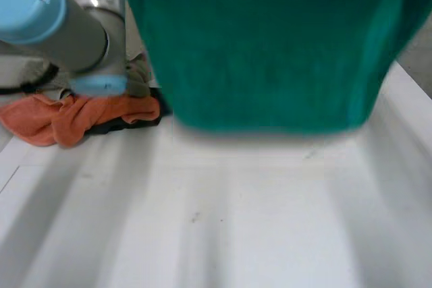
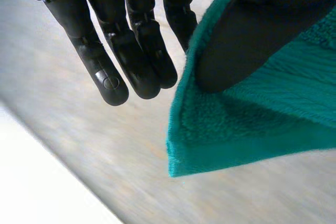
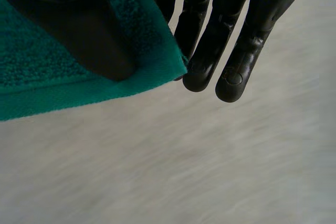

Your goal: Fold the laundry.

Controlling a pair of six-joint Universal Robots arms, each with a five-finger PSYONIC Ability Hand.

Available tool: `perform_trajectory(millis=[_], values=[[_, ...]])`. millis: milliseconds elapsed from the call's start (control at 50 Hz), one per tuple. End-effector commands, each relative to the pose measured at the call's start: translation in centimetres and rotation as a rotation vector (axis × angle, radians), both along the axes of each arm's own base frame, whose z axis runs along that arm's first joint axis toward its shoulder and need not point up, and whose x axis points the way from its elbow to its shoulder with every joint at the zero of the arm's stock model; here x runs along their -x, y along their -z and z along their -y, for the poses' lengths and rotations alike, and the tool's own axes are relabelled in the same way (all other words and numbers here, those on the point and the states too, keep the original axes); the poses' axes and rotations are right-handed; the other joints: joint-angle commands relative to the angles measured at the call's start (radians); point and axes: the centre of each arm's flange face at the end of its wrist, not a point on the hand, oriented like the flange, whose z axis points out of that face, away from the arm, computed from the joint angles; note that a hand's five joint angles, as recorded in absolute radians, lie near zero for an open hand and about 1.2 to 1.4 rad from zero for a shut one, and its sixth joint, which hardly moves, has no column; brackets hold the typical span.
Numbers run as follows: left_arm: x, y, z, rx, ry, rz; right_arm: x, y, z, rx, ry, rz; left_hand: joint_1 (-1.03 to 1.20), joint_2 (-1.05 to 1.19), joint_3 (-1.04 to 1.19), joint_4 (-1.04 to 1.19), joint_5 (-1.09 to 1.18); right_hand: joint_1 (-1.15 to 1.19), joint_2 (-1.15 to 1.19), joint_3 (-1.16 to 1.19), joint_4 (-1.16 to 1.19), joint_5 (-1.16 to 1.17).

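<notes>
My left hand point(image 2: 113, 51) and right hand point(image 3: 220, 40) each pinch a corner of the green towel point(image 1: 270, 52), which hangs across the head view's upper half above the table point(image 1: 236, 220). Only my thumbs clamp the corners, so one could slip out.

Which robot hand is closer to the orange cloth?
Left. The left arm is over the orange cloth, the left hand pinching the towel's near corner; the right hand pinches the other corner, farther away.
</notes>
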Motion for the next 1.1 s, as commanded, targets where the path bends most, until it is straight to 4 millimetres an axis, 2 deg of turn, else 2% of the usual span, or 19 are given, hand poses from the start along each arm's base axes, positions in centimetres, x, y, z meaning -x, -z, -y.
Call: perform_trajectory(millis=[20,120,140,160,200,220,280,300,360,380,440,460,540,620,720,820,920,1000,1100], values=[[-0.7,-4.4,-2.3,0.159,0.016,-0.095,0.1,-4.9,-1.7,0.185,-0.058,0.106,0.269,0.199,0.204,0.194,0.220,0.407,0.221,0.214,0.205,0.224],[-1.3,-0.7,-3.0,0.038,0.030,-0.043,-0.1,-1.8,-1.8,0.047,-0.065,0.100,0.269,0.199,0.204,0.194,0.220,0.407,0.221,0.214,0.205,0.224],[-1.3,0.1,-3.1,0.016,0.033,-0.033,-0.1,-0.4,-1.8,-0.003,-0.067,0.094,0.269,0.199,0.204,0.194,0.220,0.407,0.221,0.214,0.205,0.224],[-1.5,2.1,-3.2,-0.036,0.031,-0.007,-0.1,0.3,-1.9,-0.027,-0.069,0.092,0.269,0.199,0.204,0.194,0.220,0.407,0.221,0.214,0.205,0.224],[-1.6,4.1,-3.3,-0.090,0.032,0.018,-0.2,1.9,-1.9,-0.077,-0.073,0.086,0.269,0.199,0.204,0.194,0.220,0.407,0.221,0.214,0.205,0.224],[-1.6,5.1,-3.4,-0.118,0.032,0.032,-0.2,3.6,-2.0,-0.130,-0.082,0.078,0.269,0.199,0.204,0.194,0.220,0.407,0.221,0.214,0.205,0.224],[-1.9,9.3,-3.9,-0.230,0.027,0.087,-0.3,6.3,-2.3,-0.218,-0.099,0.065,0.269,0.199,0.204,0.194,0.220,0.407,0.221,0.214,0.205,0.224],[-2.2,11.4,-4.2,-0.287,0.026,0.116,-0.4,8.3,-2.6,-0.282,-0.113,0.054,0.269,0.199,0.204,0.194,0.220,0.407,0.221,0.214,0.205,0.224],[-2.6,14.0,-4.9,-0.358,0.025,0.155,-0.7,11.7,-3.1,-0.395,-0.138,0.033,0.269,0.199,0.204,0.194,0.220,0.407,0.221,0.214,0.205,0.224],[-2.8,15.8,-5.3,-0.407,0.023,0.179,-0.7,13.7,-3.4,-0.467,-0.148,0.030,0.269,0.199,0.204,0.194,0.220,0.407,0.221,0.214,0.205,0.224],[-3.0,19.1,-5.9,-0.489,0.028,0.222,-0.8,16.6,-4.4,-0.600,-0.160,0.025,0.269,0.199,0.204,0.194,0.220,0.407,0.221,0.214,0.205,0.224],[-3.1,20.7,-6.5,-0.532,0.032,0.245,-0.7,17.2,-4.8,-0.633,-0.158,0.022,0.269,0.199,0.204,0.194,0.220,0.407,0.221,0.214,0.205,0.224],[-3.5,23.1,-8.2,-0.607,0.045,0.298,-0.4,18.7,-6.7,-0.776,-0.147,-0.009,0.269,0.199,0.204,0.194,0.220,0.407,0.221,0.214,0.205,0.224],[-4.8,23.7,-10.7,-0.671,0.047,0.348,0.9,19.8,-8.7,-0.921,-0.108,-0.076,0.269,0.199,0.204,0.194,0.220,0.407,0.221,0.214,0.205,0.224],[-6.9,23.1,-14.9,-0.774,0.037,0.454,4.4,18.1,-13.2,-1.093,-0.033,-0.232,0.269,0.199,0.204,0.194,0.220,0.407,0.221,0.214,0.205,0.224],[-9.6,22.4,-20.1,-0.958,0.040,0.574,6.4,16.2,-15.7,-1.145,0.029,-0.299,0.269,0.199,0.204,0.194,0.220,0.407,0.221,0.214,0.205,0.224],[-10.9,22.4,-24.7,-1.153,0.089,0.694,8.2,15.2,-17.3,-1.213,0.073,-0.304,0.269,0.199,0.204,0.194,0.220,0.407,0.221,0.214,0.205,0.224],[-11.1,22.4,-26.1,-1.218,0.111,0.740,8.6,15.7,-18.2,-1.283,0.048,-0.315,0.269,0.199,0.204,0.194,0.220,0.407,0.221,0.214,0.205,0.224],[-10.4,21.7,-24.9,-1.183,0.107,0.696,8.4,16.0,-18.3,-1.278,0.022,-0.318,0.269,0.199,0.204,0.194,0.220,0.407,0.221,0.214,0.205,0.224]])
